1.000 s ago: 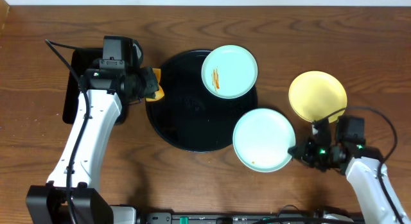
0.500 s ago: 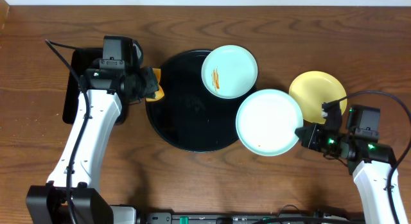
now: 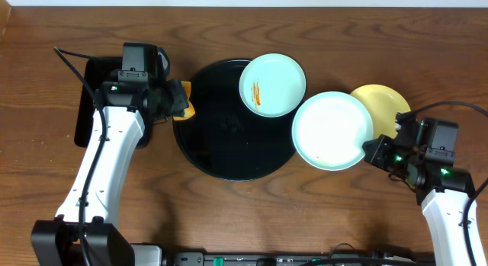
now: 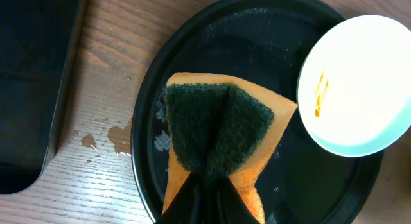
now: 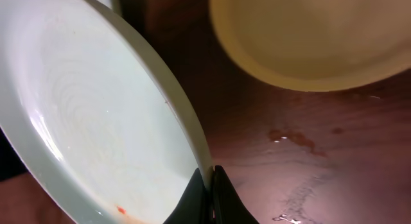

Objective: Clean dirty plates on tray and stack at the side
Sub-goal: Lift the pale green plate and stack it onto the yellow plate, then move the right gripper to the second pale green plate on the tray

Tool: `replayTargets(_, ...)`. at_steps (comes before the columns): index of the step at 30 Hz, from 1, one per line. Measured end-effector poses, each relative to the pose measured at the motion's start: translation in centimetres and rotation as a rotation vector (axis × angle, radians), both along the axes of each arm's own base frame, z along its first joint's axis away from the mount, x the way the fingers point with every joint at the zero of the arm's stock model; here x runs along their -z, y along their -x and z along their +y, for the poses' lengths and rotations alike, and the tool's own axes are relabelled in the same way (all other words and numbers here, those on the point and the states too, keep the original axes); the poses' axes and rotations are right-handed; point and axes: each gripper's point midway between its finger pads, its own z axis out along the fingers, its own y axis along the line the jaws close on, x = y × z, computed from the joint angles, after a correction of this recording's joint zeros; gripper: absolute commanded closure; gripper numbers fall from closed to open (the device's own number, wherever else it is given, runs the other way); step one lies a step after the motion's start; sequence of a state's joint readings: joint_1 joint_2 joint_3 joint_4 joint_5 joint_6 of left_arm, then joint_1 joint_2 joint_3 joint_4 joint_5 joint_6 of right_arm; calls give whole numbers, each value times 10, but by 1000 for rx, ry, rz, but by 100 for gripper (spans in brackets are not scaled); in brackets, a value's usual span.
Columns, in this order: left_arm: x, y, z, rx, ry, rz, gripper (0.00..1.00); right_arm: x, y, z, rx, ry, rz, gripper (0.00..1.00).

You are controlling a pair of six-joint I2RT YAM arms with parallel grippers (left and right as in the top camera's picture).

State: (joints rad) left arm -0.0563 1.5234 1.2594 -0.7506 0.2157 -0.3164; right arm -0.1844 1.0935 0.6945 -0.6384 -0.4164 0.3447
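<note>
The streaked mint plate [image 3: 272,84] is seen lying at the upper right of the round black tray [image 3: 217,153], with part of it overhanging the rim. Orange-brown streaks are marked on its left half. The second mint plate [image 3: 333,130] is held off to the right, with only its left edge over the tray's right rim. It is gripped at its right edge by the right fingers [image 5: 220,197], which are clamped tight with the plate's rim pinched between them. In the right wrist view this plate is shown tilted, and a small orange speck is seen near its lower edge.

The yellow plate [image 3: 383,104] is set on the wooden surface [image 3: 396,37], just up and to the right of the held plate. From overhead its left part is covered by the mint plate's edge — whether the two touch cannot be told. Wet marks are seen on the surface beside it.

The left fingers [image 4: 221,201] are closed hard on a sponge [image 4: 218,128], orange with a dark green scouring face, which is creased where it is pinched. The sponge is held over the left part of the tray — contact with the tray cannot be judged. Small wet spots are seen on the surface beside the tray's left rim. A rectangular black tray [image 3: 85,117] lies farther left, partly hidden by the left arm.
</note>
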Motion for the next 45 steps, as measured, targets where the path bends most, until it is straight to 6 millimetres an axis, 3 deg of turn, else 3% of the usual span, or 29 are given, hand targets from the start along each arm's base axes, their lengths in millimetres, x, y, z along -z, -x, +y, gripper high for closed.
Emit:
replayTargets(6, 0, 0, 0, 0, 0, 0, 93, 5, -3, -24, 154, 58, 33, 99)
replayTargets(16, 0, 0, 0, 0, 0, 0, 93, 5, -13, -109, 466, 166, -1, 99)
replayTargets(23, 0, 0, 0, 0, 0, 0, 92, 36, -38, -124, 485, 171, 28, 99)
replayTargets(25, 0, 0, 0, 0, 0, 0, 93, 46, -43, -126, 493, 164, 40, 80)
replayTargets(26, 0, 0, 0, 0, 0, 0, 93, 51, -46, -127, 498, 157, 42, 59)
replayTargets(28, 0, 0, 0, 0, 0, 0, 93, 57, -51, -125, 482, 141, 42, 38)
replayTargets(29, 0, 0, 0, 0, 0, 0, 93, 60, -52, -122, 469, 129, 46, 33)
replayTargets(35, 0, 0, 0, 0, 0, 0, 93, 62, -41, -93, 348, 85, 139, 27)
replayTargets(39, 0, 0, 0, 0, 0, 0, 92, 31, -51, -64, 203, 103, 157, 23)
replayTargets(45, 0, 0, 0, 0, 0, 0, 92, -47, -98, 4, -39, 156, -13, 8)
